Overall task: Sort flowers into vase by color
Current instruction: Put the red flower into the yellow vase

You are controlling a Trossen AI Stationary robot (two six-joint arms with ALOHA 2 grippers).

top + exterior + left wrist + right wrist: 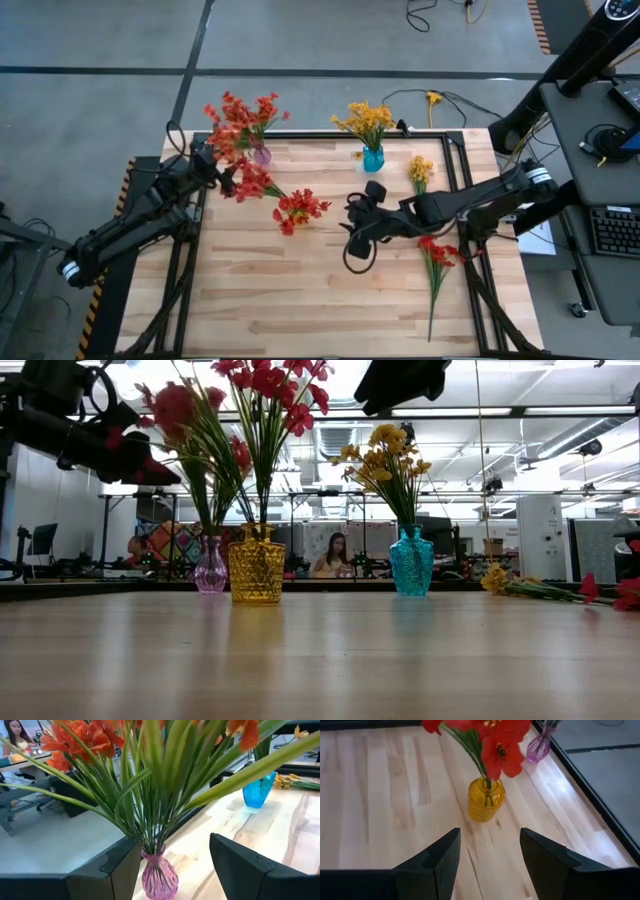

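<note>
- Your left tool point(213, 172) reaches in over the worktop point(300, 300) beside the pink vase point(262, 155); its fingers point(112, 870) stand apart with nothing between them, the vase and its red flowers point(240, 118) just ahead.
- Your right tool point(357, 222) stretches out toward the yellow vase point(486, 799), fingers point(437, 860) apart and empty, well short of it.
- You have three vases: the pink one and the yellow one both hold red flowers; the blue vase point(373, 158) holds yellow flowers point(367, 120).
- Two sprigs lie loose on the worktop on the far side of the right arm from the yellow vase: one yellow sprig point(420, 172) near the blue vase and one red sprig point(436, 262) nearer the front edge.
- A yellow cable plug lies on the floor beyond the blue vase.
</note>
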